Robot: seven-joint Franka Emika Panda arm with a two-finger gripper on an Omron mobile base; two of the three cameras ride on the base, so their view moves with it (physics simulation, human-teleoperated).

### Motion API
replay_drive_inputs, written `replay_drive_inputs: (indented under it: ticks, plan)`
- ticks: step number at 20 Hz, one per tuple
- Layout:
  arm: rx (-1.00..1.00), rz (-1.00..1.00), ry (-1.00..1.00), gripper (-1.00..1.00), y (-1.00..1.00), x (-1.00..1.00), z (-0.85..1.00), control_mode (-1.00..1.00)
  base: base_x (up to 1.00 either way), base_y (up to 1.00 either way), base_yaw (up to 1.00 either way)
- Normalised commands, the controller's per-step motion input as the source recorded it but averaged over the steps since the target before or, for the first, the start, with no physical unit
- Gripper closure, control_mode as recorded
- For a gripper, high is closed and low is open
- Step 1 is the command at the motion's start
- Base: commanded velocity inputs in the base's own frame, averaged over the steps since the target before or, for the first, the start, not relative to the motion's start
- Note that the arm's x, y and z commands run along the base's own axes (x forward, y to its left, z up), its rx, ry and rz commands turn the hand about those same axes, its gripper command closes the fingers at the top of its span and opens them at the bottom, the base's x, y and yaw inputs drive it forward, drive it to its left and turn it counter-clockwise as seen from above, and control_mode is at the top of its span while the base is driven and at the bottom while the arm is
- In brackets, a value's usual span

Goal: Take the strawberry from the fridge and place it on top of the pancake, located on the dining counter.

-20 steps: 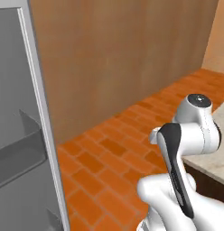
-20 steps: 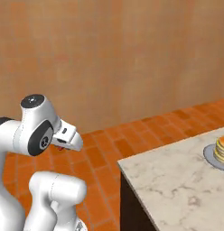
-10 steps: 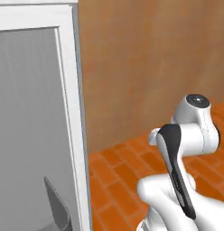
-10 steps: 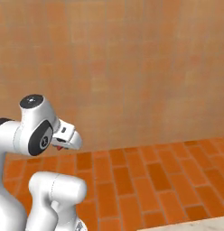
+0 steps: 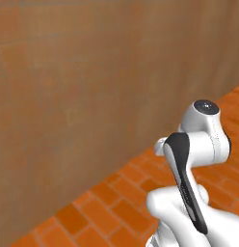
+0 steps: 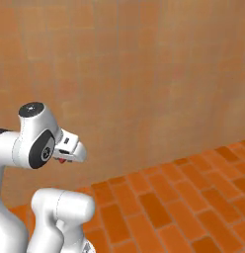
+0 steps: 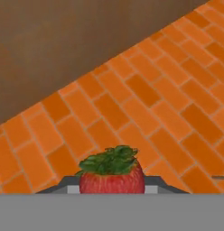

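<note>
One strawberry (image 7: 112,177) sits clamped in the jaws at 6 o'clock; keep that grip firm and level during transit.

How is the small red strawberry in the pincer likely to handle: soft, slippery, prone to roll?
The small red strawberry with green leaves looks tiny and light, so it probably carries easily. Its rounded body suggests it may roll once set down. Squeezed in the shut pincer, the soft fruit could bruise.
</note>
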Motion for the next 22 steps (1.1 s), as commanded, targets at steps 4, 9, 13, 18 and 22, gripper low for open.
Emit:
replay_drive_inputs:
  ticks: [4, 9, 13, 18, 22]
  plan:
    - [0.00, 0.00, 0.00, 1.00, 0.00, 0.00, 0.00, 1.00, 0.69, -0.13, -0.78]
    - [0.00, 0.00, 0.00, 1.00, 0.00, 0.00, 0.00, 1.00, 0.62, -0.23, -0.82]
    - [0.00, 0.00, 0.00, 1.00, 0.00, 0.00, 0.00, 1.00, 0.57, -0.24, -0.85]
    - [0.00, 0.00, 0.00, 1.00, 0.00, 0.00, 0.00, 1.00, 0.40, -0.11, -0.93]
    - [0.00, 0.00, 0.00, 1.00, 0.00, 0.00, 0.00, 1.00, 0.21, 0.00, -1.00]
